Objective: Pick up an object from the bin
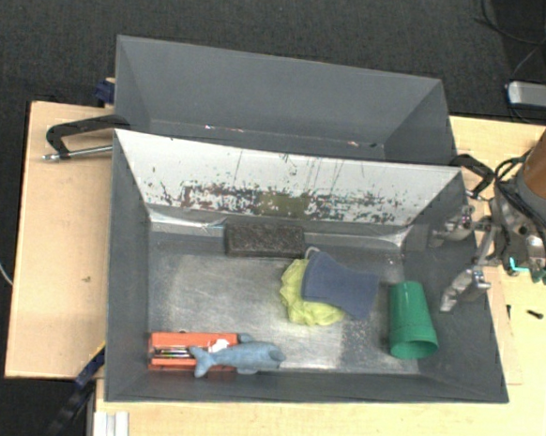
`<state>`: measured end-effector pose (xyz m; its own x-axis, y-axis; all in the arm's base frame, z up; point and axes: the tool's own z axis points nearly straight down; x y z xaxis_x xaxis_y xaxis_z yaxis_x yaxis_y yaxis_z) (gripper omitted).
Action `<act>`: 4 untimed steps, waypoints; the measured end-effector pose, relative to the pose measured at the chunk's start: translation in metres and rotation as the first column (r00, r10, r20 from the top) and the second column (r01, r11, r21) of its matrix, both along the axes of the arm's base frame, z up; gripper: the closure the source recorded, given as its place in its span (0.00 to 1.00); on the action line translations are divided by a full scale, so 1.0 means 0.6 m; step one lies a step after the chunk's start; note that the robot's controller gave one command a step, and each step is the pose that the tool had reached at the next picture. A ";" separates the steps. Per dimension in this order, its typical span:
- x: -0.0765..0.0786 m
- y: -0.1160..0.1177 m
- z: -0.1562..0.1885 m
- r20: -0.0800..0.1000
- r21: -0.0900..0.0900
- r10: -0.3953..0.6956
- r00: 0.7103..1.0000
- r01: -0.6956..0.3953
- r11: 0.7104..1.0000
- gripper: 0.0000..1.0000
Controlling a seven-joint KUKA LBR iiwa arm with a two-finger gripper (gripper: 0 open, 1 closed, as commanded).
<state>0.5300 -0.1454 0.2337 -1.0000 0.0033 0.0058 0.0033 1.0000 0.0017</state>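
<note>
- A green plastic cup (410, 319) lies on its side in the grey metal bin (201, 291). Its open end points to the front.
- The robot's pincer (457, 264) hangs just beside the cup, behind it and a bit to the right, over the bin's sloping wall.
- The pincer is wide open and has nothing in it.
- A soft dark blue cloth (341, 288) lies just left of the cup, on top of a crumpled yellow rag (305, 307).
- A dark grey block (264, 238) sits behind the cup and well to its left.
- A blue toy shark (239, 355) and a flat orange box (188, 347) touch each other well to the left of the cup, at the front.
</note>
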 end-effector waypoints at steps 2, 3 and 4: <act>-0.008 -0.001 -0.074 0.010 -0.002 0.143 0.990 -0.143 0.990 0.00; -0.041 -0.009 -0.114 0.007 -0.001 0.434 0.901 -0.434 0.901 0.00; -0.047 -0.005 -0.146 0.006 -0.001 0.549 0.836 -0.549 0.836 0.00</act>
<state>0.5018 -0.1482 0.1461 -0.8379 -0.5459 -0.0004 -0.5459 0.8379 0.0007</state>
